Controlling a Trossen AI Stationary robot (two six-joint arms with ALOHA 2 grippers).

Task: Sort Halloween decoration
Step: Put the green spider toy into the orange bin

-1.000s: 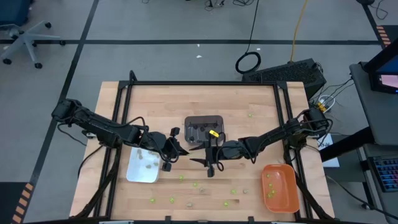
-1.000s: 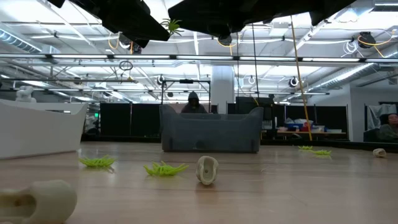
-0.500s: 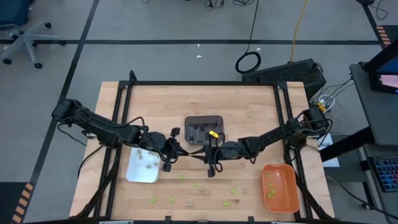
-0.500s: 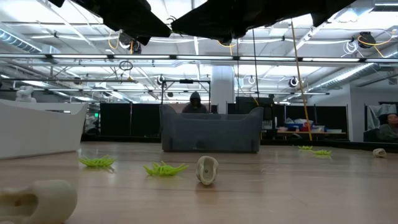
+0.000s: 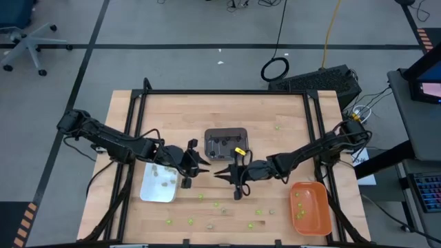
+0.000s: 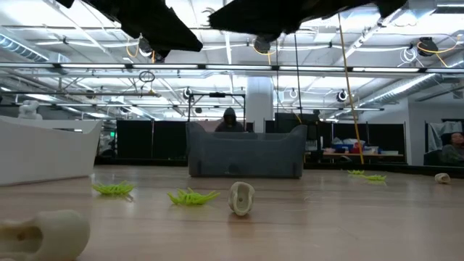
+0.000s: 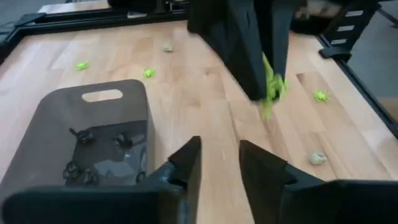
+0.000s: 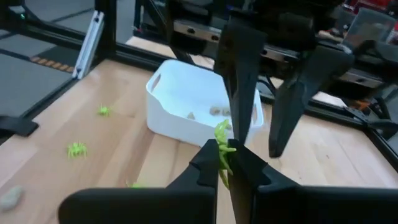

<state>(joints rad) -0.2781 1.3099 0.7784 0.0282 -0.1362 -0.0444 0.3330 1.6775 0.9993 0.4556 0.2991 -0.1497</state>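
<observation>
Now lime-green trinket in right pincer.

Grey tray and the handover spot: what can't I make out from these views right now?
- Grey tray: its dark contents are too small to count in the high view; the left wrist view cuts the tray at the edge.
- Green spider in the right gripper: its lower half is hidden between the jaws.
- Low view: both grippers are cut off at the top edge.
- Orange tray: its green pieces are too small to count.
</observation>
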